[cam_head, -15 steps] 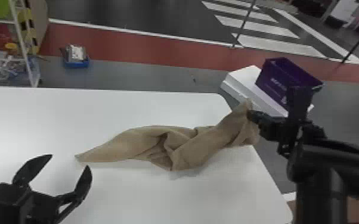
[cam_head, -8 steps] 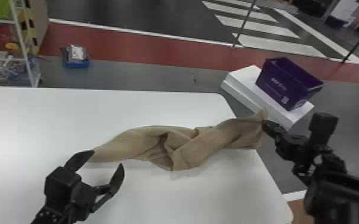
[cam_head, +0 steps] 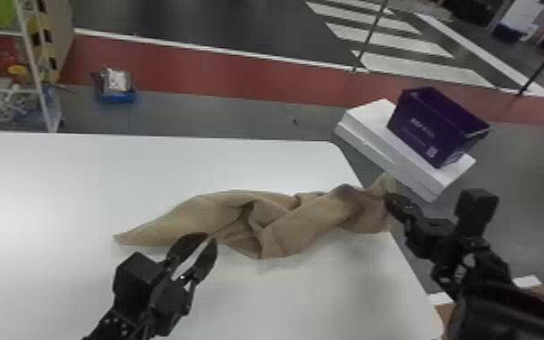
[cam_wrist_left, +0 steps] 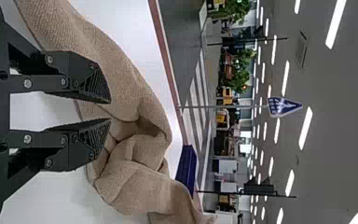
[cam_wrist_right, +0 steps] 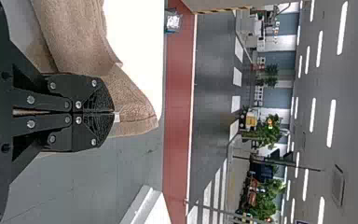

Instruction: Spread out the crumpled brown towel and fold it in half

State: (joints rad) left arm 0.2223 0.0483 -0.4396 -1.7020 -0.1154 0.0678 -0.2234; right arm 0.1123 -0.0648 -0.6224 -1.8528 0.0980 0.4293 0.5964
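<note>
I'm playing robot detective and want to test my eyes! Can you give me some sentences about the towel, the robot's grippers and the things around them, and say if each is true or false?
1. The right gripper is holding one end of the brown towel. True.
2. The left gripper is squeezed shut. False: its two fingers stand apart with a gap between them.
3. The towel is folded neatly in half. False: it is bunched up in wrinkles.
4. The purple box sits on something white. True.
5. The blue bin stands on the table. False: it is on the floor beyond it.
</note>
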